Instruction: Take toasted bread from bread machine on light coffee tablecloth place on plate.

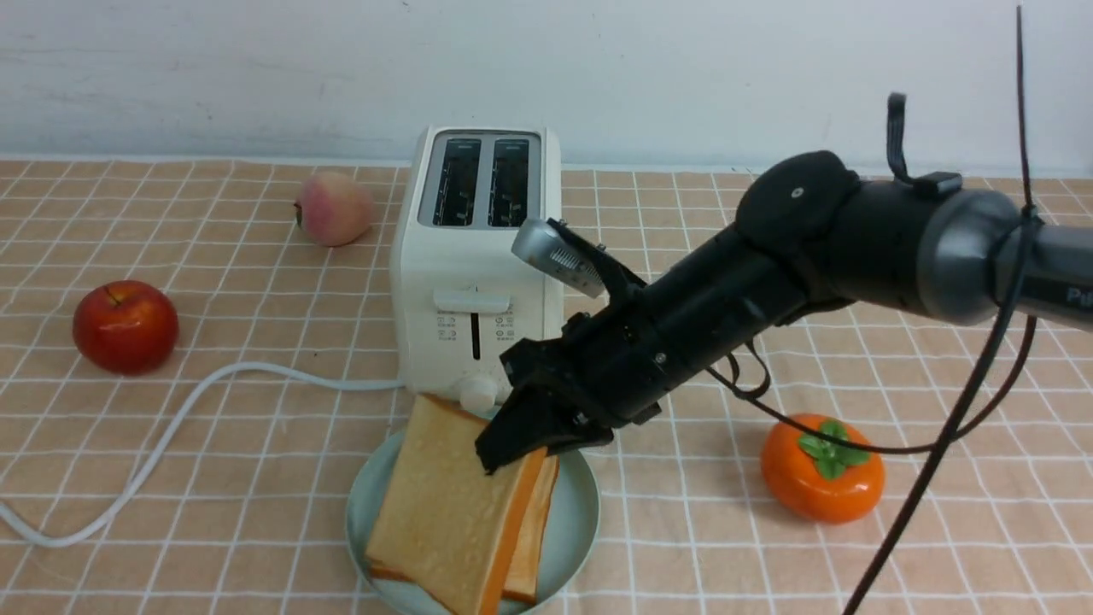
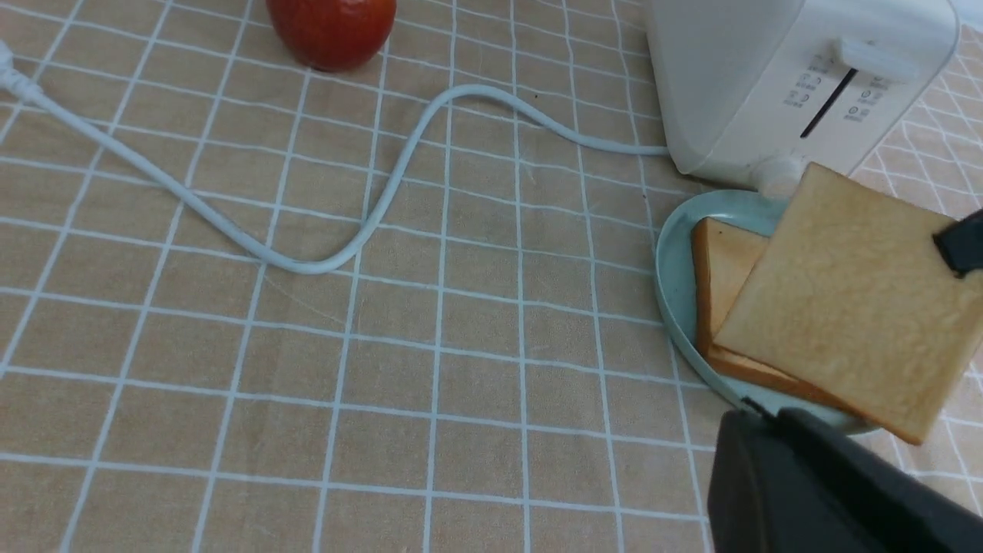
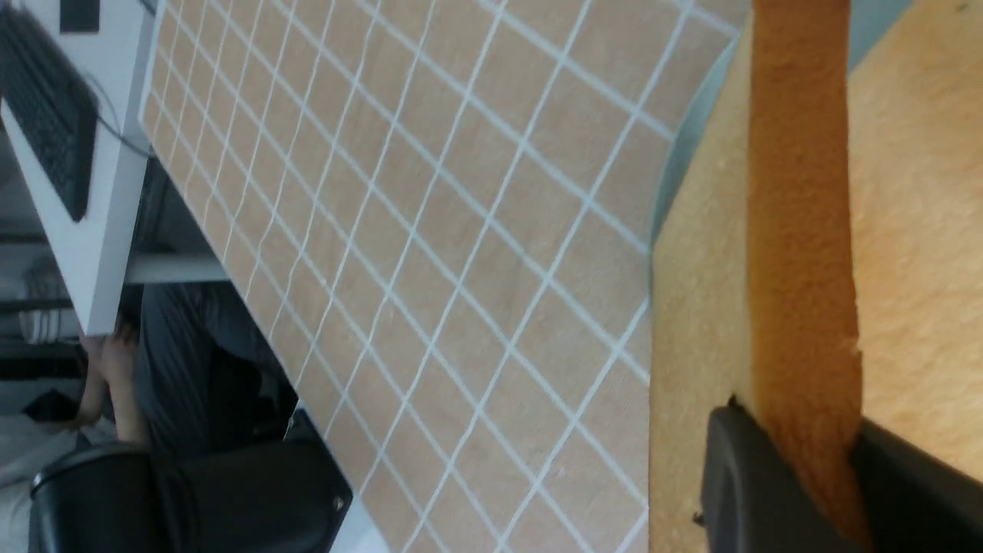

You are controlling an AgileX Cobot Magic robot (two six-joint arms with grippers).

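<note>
**A:** What has the right gripper (image 1: 504, 451) got?

**B:** Its jaws are pinched on the orange-brown crust edge of a toast slice (image 1: 448, 512). The gap is narrow, only the bread's thickness between the black fingers (image 3: 741, 476).

**A:** How does that slice lie from the grip?

**B:** It slopes away from the fingers toward the robot, tilted, with the pale face up. It leans over a second slice (image 1: 536, 521), which lies flat on the blue-green plate (image 1: 582, 512). I cannot tell whether its low corner touches the plate.

**A:** And beyond the plate?

**B:** The cream toaster (image 1: 474, 256) stands just behind it, with both slots empty. Its white cord (image 1: 171, 427) trails left across the checked tan tablecloth (image 1: 256, 512). A persimmon (image 1: 821, 468) sits to the right, with a red apple (image 1: 125, 326) and a peach (image 1: 335, 207) well off to the left.

**A:** The left gripper (image 2: 768, 445)?

**B:** It is closed, with nothing seen in it — a dark shape in its own wrist view, near the plate's rim.
</note>
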